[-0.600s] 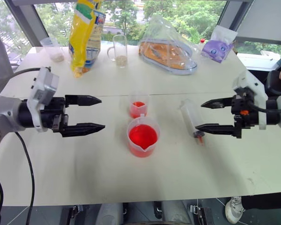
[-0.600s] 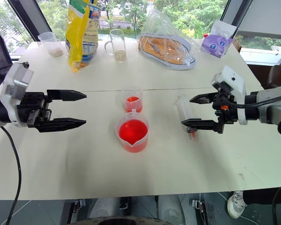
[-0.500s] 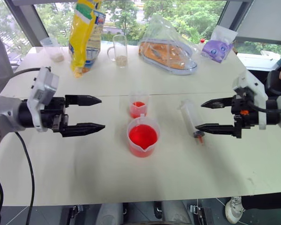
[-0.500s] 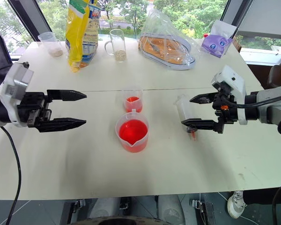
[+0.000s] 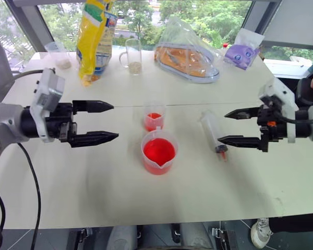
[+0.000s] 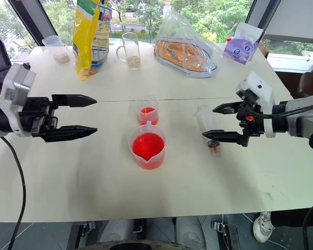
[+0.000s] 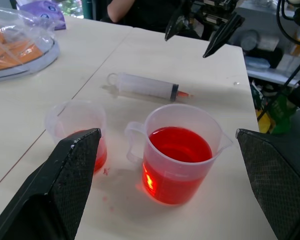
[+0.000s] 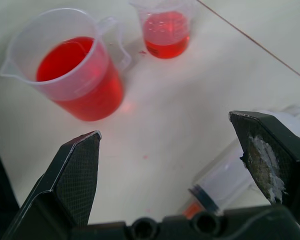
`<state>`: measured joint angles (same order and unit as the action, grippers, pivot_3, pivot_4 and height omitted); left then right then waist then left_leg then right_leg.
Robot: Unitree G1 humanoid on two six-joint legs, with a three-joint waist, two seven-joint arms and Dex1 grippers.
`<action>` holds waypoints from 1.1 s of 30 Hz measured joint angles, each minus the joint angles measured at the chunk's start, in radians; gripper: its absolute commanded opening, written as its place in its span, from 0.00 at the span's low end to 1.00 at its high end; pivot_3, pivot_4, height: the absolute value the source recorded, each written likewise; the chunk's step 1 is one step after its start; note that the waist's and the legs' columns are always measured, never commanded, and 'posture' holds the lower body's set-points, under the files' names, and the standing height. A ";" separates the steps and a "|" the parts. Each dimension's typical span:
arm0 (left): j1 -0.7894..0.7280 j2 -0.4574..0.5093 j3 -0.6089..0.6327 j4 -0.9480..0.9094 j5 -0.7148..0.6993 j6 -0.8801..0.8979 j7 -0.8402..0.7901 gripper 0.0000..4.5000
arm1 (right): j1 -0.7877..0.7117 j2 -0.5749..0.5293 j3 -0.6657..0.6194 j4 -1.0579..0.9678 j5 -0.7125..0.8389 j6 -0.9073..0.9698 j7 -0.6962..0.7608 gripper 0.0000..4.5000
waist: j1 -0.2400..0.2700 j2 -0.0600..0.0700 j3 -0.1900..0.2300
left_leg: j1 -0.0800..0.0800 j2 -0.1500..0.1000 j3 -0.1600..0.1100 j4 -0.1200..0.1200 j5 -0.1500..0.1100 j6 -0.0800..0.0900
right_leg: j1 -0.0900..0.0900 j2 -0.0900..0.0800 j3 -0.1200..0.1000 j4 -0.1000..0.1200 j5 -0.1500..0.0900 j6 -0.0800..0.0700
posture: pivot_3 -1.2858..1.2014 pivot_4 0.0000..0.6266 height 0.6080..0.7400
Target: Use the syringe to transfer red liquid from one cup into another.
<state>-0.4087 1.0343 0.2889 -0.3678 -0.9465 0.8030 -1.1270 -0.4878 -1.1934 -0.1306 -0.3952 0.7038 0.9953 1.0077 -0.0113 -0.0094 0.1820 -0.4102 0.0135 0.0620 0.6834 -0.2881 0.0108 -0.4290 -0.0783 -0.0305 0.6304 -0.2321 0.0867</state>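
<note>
Now both grippers spread, empty: left gripper (image 5: 109, 122) at 9 o'clock of spouted beaker (image 5: 159, 152), right gripper (image 5: 230, 126) over syringe (image 5: 213, 131) at 3 o'clock; small cup (image 5: 154, 117) at 12

No lettering can be read (the yellow bag (image 5: 95, 39) included).

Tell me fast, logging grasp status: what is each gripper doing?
Left gripper: open, empty.
Right gripper: open, empty, beside the syringe lying on the table.
</note>
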 measured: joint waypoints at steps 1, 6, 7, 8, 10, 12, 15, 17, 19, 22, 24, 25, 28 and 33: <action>-0.001 0.000 -0.001 0.000 0.000 0.000 0.001 1.00 | -0.012 0.007 0.010 0.009 -0.014 -0.003 -0.010 1.00 | 0.000 0.000 0.000 | 0.000 0.000 0.000 0.000 0.000 0.000 | 0.000 0.000 0.000 0.000 0.000 0.000 | 0.52 0.24 1.00; -0.012 -0.016 -0.005 -0.001 0.000 -0.002 0.014 1.00 | -0.079 0.024 0.091 0.072 -0.067 0.008 -0.038 1.00 | 0.000 0.000 0.000 | 0.000 0.000 0.000 0.000 0.000 0.000 | 0.000 0.000 0.000 0.000 0.000 0.000 | 0.52 0.24 1.00; -0.012 -0.019 -0.009 -0.002 0.001 -0.002 0.017 1.00 | -0.107 0.032 0.114 0.094 -0.083 0.022 -0.051 1.00 | 0.000 0.000 0.000 | 0.000 0.000 0.000 0.000 0.000 0.000 | 0.000 0.000 0.000 0.000 0.000 0.000 | 0.52 0.24 1.00; -0.013 -0.023 -0.014 -0.003 0.001 -0.002 0.019 1.00 | -0.141 0.039 0.141 0.122 -0.105 0.039 -0.069 1.00 | -0.001 0.000 0.000 | 0.000 0.000 0.001 0.001 0.000 0.000 | 0.000 0.000 0.001 0.000 0.000 -0.001 | 0.52 0.24 1.00; -0.012 -0.027 -0.025 -0.006 0.002 -0.004 0.019 1.00 | -0.185 0.045 0.183 0.168 -0.140 0.068 -0.092 1.00 | -0.001 0.000 0.000 | 0.000 0.000 0.001 0.000 0.000 0.000 | 0.000 0.000 0.001 0.000 0.000 -0.001 | 0.52 0.24 1.00; -0.013 -0.037 -0.033 -0.006 0.010 -0.007 0.021 1.00 | -0.241 0.076 0.236 0.224 -0.178 0.105 -0.112 1.00 | -0.001 0.000 0.000 | 0.000 0.000 0.001 0.000 0.000 0.000 | 0.000 0.000 0.001 0.000 0.000 -0.001 | 0.52 0.24 1.00; -0.016 -0.047 -0.041 -0.007 0.022 -0.011 0.026 1.00 | -0.331 0.153 0.313 0.333 -0.232 0.186 -0.161 1.00 | -0.005 0.000 0.000 | 0.000 0.000 0.001 0.000 0.000 0.000 | 0.000 0.001 0.001 0.000 0.000 0.000 | 0.52 0.24 1.00; -0.017 -0.054 -0.043 -0.011 0.023 -0.014 0.029 1.00 | -0.375 0.207 0.351 0.415 -0.261 0.256 -0.199 1.00 | -0.003 0.000 0.000 | 0.000 0.000 0.001 0.000 0.000 0.000 | 0.000 0.001 0.001 0.001 0.000 0.000 | 0.52 0.24 1.00; -0.016 -0.056 -0.042 -0.012 0.026 -0.015 0.032 1.00 | -0.424 0.261 0.362 0.496 -0.274 0.330 -0.225 1.00 | -0.002 0.000 0.000 | 0.000 0.000 0.001 0.000 0.000 0.000 | -0.001 0.000 0.001 0.001 0.001 0.001 | 0.52 0.24 1.00; -0.014 -0.058 -0.042 -0.027 0.030 -0.025 0.042 1.00 | -0.508 0.320 0.380 0.599 -0.293 0.425 -0.254 1.00 | -0.001 0.000 0.000 | 0.000 0.000 0.001 0.000 0.000 0.000 | -0.001 0.000 0.001 0.001 0.001 0.001 | 0.52 0.24 1.00; -0.012 -0.058 -0.041 -0.030 0.031 -0.026 0.046 1.00 | -0.531 0.340 0.383 0.630 -0.299 0.448 -0.262 1.00 | 0.001 0.000 0.000 | 0.000 -0.001 0.001 0.000 0.000 0.000 | -0.001 0.000 0.001 0.001 0.001 0.001 | 0.52 0.24 1.00; -0.007 -0.059 -0.041 -0.031 0.031 -0.026 0.049 1.00 | -0.548 0.358 0.393 0.659 -0.307 0.462 -0.269 1.00 | -0.001 0.000 0.000 | 0.000 -0.001 0.001 0.000 0.000 0.000 | -0.001 0.000 0.001 0.001 0.001 0.001 | 0.52 0.24 1.00; 0.006 -0.062 -0.040 -0.039 0.031 -0.027 0.058 1.00 | -0.557 0.406 0.420 0.725 -0.326 0.474 -0.278 1.00 | -0.002 0.000 0.000 | 0.000 -0.001 0.001 0.000 0.000 0.000 | -0.001 0.000 0.001 0.001 0.001 0.001 | 0.52 0.24 1.00; 0.047 -0.063 -0.039 -0.043 0.044 -0.047 0.052 1.00 | -0.558 0.480 0.470 0.807 -0.352 0.469 -0.293 1.00 | -0.003 0.000 0.000 | 0.000 -0.001 0.001 0.000 0.000 0.000 | -0.001 0.000 0.001 0.001 0.001 0.001 | 0.52 0.24 1.00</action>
<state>-0.3618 0.9712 0.2503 -0.4108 -0.9030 0.7557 -1.0753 -1.0457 -0.7137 0.3389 0.4123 0.3519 1.4643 0.7151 -0.0143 -0.0094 0.1818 -0.4107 0.0127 0.0627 0.6832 -0.2881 0.0110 -0.4299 -0.0780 -0.0297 0.6319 -0.2309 0.0881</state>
